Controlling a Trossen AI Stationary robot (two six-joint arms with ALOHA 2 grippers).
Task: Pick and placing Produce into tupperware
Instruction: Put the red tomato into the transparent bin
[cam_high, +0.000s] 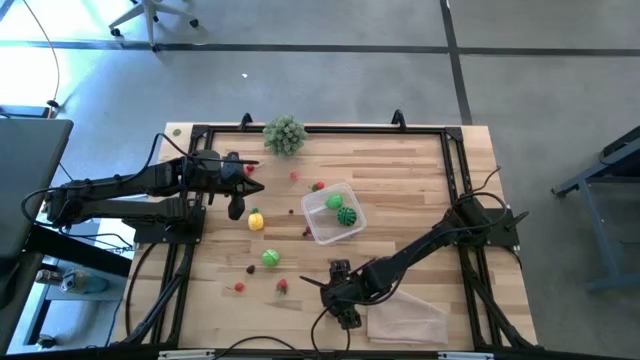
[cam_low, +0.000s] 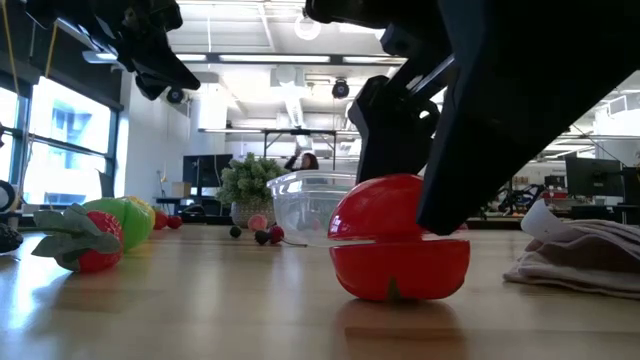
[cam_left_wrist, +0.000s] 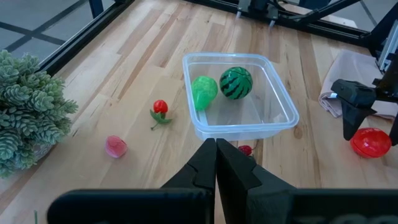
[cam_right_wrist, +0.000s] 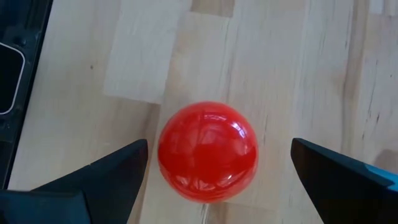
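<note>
Tomato, red, glossy, round

Glossy, smooth red plastic fruit on a matt planked wooden table; clear plastic tupperware gleams.

Bright, even overhead light; ceiling lamps glare in low view. Red fruit shows specular highlights. Foreground desk soft.
</note>
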